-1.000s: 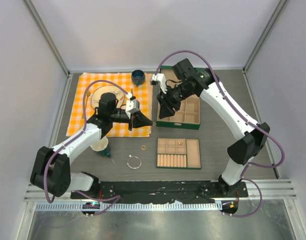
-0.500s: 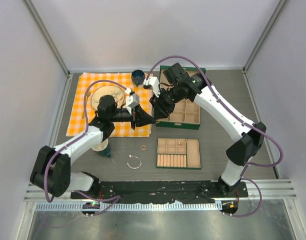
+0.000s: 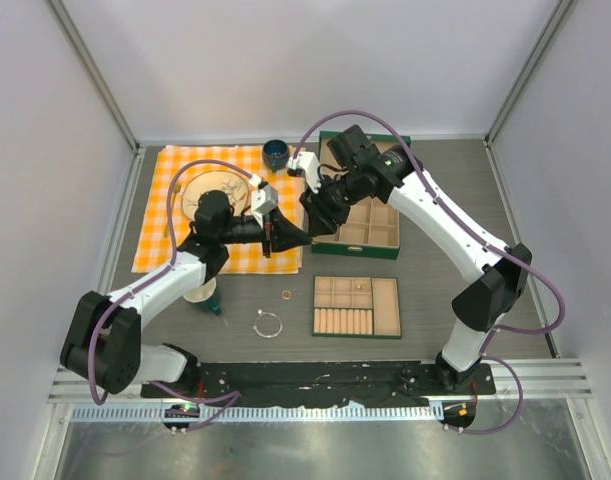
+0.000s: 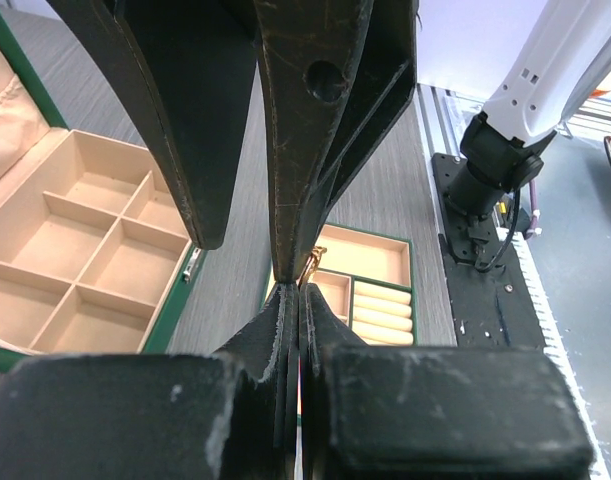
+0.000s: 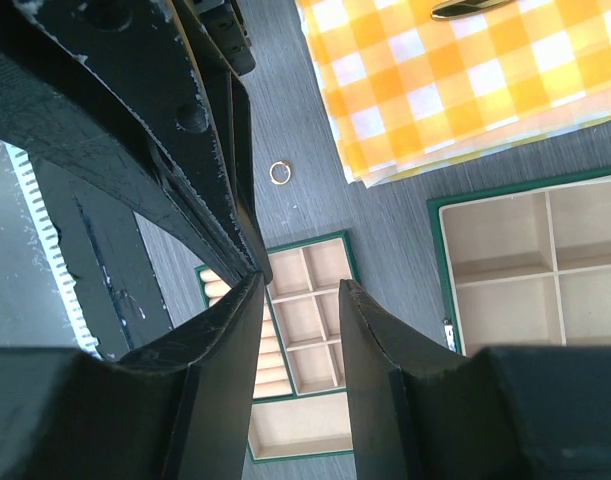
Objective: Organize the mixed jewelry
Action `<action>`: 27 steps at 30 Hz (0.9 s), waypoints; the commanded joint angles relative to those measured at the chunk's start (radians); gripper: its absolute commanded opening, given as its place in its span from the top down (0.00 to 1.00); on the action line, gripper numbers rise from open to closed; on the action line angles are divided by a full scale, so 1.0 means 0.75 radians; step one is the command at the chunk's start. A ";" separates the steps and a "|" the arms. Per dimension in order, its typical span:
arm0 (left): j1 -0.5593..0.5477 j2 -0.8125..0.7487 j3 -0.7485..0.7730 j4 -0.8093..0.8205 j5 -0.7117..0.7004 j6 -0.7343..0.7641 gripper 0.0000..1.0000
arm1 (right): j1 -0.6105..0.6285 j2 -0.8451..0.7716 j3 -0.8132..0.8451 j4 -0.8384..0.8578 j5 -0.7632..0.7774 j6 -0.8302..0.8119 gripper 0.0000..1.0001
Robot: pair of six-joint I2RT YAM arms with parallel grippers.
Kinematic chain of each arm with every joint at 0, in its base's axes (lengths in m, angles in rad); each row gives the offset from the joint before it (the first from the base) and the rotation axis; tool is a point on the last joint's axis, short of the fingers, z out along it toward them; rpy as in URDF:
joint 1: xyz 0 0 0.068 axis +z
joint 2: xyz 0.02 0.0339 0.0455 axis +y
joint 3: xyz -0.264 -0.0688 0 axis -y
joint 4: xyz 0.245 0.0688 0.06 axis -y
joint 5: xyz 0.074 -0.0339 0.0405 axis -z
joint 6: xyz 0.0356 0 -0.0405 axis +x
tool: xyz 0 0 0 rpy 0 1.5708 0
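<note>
Swinging off the green box (image 3: 357,249), the right gripper (image 3: 314,223) has met the left gripper (image 3: 301,243) at its near-left corner. Nearer than that corner, the silver bangle (image 3: 268,324) and gold ring (image 3: 286,295) lie unsorted on the table (image 3: 435,300). The left jaws are pressed together, seemingly on a tiny gold piece (image 4: 310,266); the right jaws stand slightly apart beside them. Sorting looks barely begun: all three need compartments.

The left gripper (image 3: 301,243) and right gripper (image 3: 320,217) are black, their arms (image 3: 453,222) white. Beside the left lies an orange-and-white checked cloth (image 3: 165,190); beside the right, a green box (image 3: 365,250) lined beige.
</note>
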 commanded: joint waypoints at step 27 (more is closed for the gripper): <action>-0.020 0.013 0.039 -0.043 -0.026 0.048 1.00 | 0.017 -0.127 -0.049 -0.025 0.000 -0.076 0.61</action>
